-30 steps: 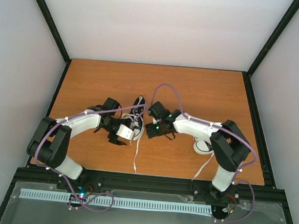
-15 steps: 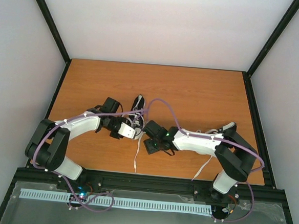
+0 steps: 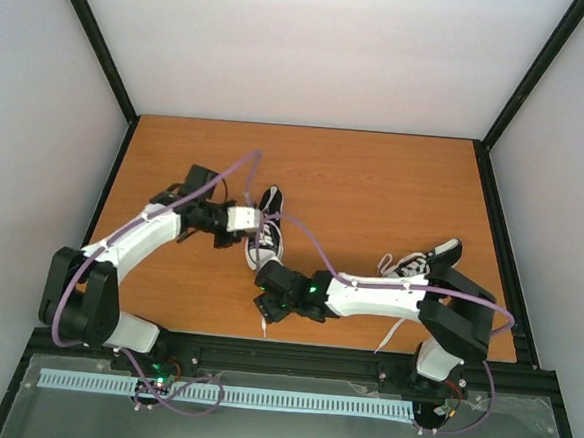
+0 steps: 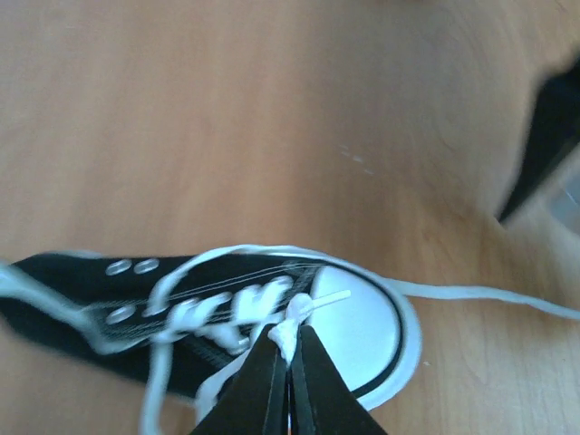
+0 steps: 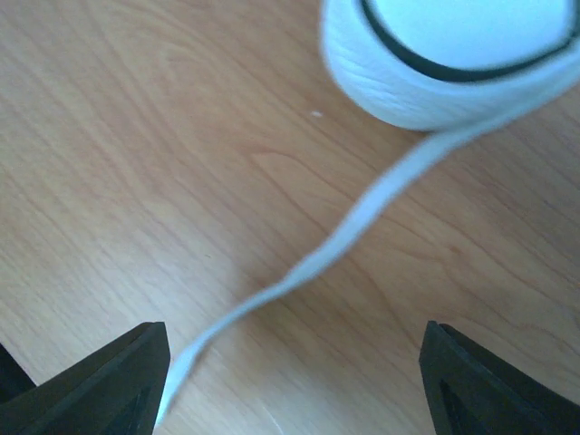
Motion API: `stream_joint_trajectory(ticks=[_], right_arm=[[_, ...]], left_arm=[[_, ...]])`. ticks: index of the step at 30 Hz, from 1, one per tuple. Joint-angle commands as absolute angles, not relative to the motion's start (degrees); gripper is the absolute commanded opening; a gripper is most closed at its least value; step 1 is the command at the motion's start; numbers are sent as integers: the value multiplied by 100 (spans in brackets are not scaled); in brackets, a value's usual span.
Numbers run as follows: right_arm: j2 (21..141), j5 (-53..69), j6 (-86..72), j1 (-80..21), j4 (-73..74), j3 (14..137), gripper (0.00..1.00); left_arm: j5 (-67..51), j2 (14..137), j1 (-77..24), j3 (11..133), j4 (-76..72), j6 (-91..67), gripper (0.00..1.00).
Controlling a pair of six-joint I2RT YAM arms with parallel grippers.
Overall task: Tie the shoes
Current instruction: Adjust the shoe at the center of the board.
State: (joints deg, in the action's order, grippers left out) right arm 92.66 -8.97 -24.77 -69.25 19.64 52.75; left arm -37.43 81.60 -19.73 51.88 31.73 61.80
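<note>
Orange-brown wood forms the table (image 3: 375,175), shown from above and through two wrist cameras. A small black canvas shoe with a white rubber toe cap, the first sneaker (image 4: 82,288), lies directly beneath the left pincer (image 4: 290,343). Its toe cap (image 4: 367,326) is just beyond the fingertips and to their right. The left pincer is pressed closed, and its two dark fingers (image 4: 263,381) pinch a strand of white lace (image 4: 288,328) where the lacing ends near the toe cap. The right pincer (image 5: 292,349) hangs low over the wood with its fingers spread wide and nothing gripped. A loose lace end (image 5: 299,267) lies on the table under the gap, running from the toe cap just ahead of the pincer back towards one of its fingers. The second sneaker (image 3: 424,260) lies well off to the right of the right pincer, apart from both pincers. The step in hand appears to be gathering the two free strands of the first sneaker: one is gripped, the other not yet. The next move probably calls for the right pincer to sink onto the loose lace end and close squarely on it. That strand is thin and lies flat against the wood, so the fingertips would need to reach the surface. Then both strands could be lifted and crossed.
</note>
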Motion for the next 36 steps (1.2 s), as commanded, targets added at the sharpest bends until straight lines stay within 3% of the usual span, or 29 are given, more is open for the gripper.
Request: stream_joint_trajectory(ticks=[1, 5, 7, 14, 22, 29, 36], right_arm=[[9792, -1169, -2321, -7224, 1965, 5747, 80], [10412, -1411, -2465, -7339, 2466, 6186, 79], [10696, -1565, -2552, -7348, 2778, 6331, 73], [10043, -1877, -3331, -7114, 3046, 5644, 4], [8438, -1754, -3242, -5581, 3115, 4747, 3], [6956, -644, -2420, -3785, 2677, 4676, 3], [6793, 59, -1971, -2612, 2738, 4877, 3]], left_arm=[[-4384, 7805, -1267, 5767, 3566, 4943, 1], [-4065, 7456, -767, 5862, 3571, 4399, 1], [-3868, 7373, -605, 5905, 3625, 4209, 1], [-3576, 7260, 139, 6012, 3739, 3354, 1], [-3681, 7263, 739, 6245, 3827, 3093, 1], [-4174, 7553, 1517, 6506, 3716, 2809, 1], [-4776, 8215, 1933, 6821, 4028, 2791, 1]])
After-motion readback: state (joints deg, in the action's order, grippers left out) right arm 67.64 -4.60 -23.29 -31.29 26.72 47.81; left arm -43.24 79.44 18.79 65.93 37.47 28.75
